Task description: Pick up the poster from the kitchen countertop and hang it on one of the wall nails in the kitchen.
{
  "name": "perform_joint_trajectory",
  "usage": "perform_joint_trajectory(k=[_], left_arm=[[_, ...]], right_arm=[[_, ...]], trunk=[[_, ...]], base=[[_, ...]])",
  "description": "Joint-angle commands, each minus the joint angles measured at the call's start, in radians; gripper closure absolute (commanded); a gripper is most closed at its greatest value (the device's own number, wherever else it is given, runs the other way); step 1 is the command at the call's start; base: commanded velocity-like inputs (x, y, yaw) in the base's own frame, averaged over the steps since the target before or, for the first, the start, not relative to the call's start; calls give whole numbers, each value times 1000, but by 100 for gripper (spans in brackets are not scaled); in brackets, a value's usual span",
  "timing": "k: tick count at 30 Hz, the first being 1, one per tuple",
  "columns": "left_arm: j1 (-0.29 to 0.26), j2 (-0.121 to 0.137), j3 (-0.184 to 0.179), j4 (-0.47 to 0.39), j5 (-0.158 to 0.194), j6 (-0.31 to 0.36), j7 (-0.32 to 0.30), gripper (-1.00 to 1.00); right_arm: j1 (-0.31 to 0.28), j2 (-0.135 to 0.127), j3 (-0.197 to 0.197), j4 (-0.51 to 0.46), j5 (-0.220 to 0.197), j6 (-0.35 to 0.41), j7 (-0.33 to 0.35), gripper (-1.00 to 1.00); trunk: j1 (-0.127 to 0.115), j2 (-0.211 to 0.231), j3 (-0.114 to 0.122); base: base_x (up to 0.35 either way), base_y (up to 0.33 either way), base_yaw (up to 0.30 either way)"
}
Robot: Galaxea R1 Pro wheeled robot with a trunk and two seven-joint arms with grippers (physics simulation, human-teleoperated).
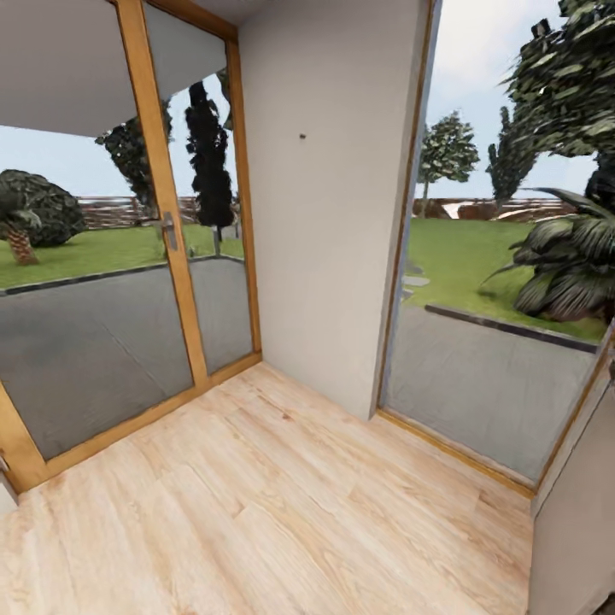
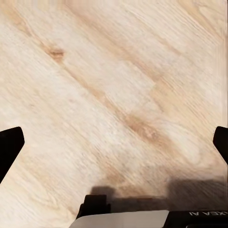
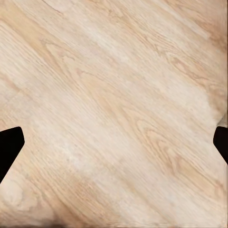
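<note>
Below both widely spread, empty pairs of jaws of the left gripper (image 2: 114,142) and right gripper (image 3: 114,142) only pale wood floor (image 1: 282,512) is seen, farther ahead a wall nail (image 1: 302,136) is made out, and the unseen poster is judged light, stiff, best pinched at its frame edge.

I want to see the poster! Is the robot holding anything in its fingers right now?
No, nothing is held. The left gripper and the right gripper are both open, with just wooden floor between the fingers.

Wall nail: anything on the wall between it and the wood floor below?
Nothing: head view shows bare light-grey wall from the nail down to the wood floor.
</note>
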Motion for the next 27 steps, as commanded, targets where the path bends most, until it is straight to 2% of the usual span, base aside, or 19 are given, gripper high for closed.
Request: perform_joint_trajectory(k=[1, 6, 12, 27], left_arm=[[0, 0, 1, -1, -1, -4, 0, -100], [0, 0, 0, -1, -2, -6, 0, -100], [0, 0, -5, 32, -2, -10, 0, -100], [0, 0, -6, 47, -2, -34, 0, -100]], right_arm=[[-1, 0, -1, 1, 0, -4, -1, -100], [-1, 0, -1, 1, 0, -4, -2, -100], [-1, 0, -1, 1, 0, -4, -2, -100], [-1, -1, -2, 1, 0, -3, -1, -100]], trunk=[[0, -1, -1], [0, -1, -1], [0, -1, -1], [0, -1, -1]], base=[[-269, 5, -147], [-304, 2, -108], [-313, -3, -244], [-44, -2, -297]])
